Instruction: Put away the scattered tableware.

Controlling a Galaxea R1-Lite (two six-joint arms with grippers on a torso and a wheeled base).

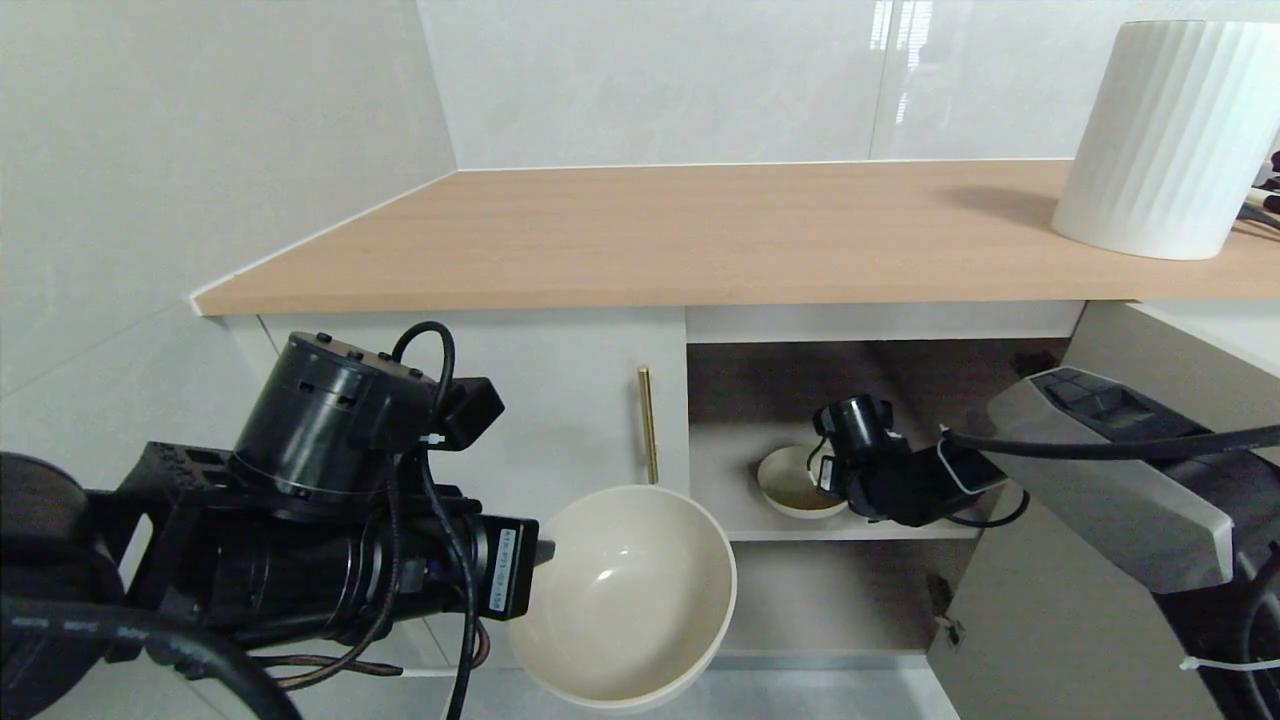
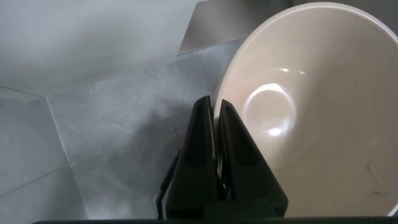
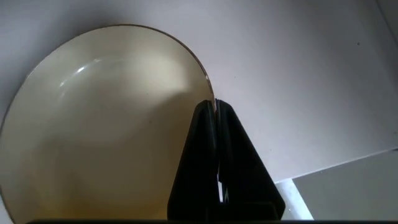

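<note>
My left gripper (image 1: 545, 550) clamps the rim of a large cream ceramic bowl (image 1: 625, 600), before the closed door's brass handle (image 1: 648, 425). My right gripper (image 1: 823, 479) pinches a smaller cream bowl (image 1: 788, 487) at the open cupboard's white shelf (image 1: 718, 500) — the white label (image 1: 512, 570) on my left wrist is unreadable. A ribbed white canister (image 1: 1165, 140) stands on the wooden countertop (image 1: 650, 240).

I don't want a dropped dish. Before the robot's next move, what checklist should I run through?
1. Left hand shut on the large bowl at its rim: ok.
2. Right hand shut on the small bowl at its rim: ok.
3. Small bowl set down on the cabinet shelf: cannot tell.
4. Right cabinet door open: ok.
5. Large bowl lined up with the opening: not ok; it hangs mostly in front of the closed left door.
</note>
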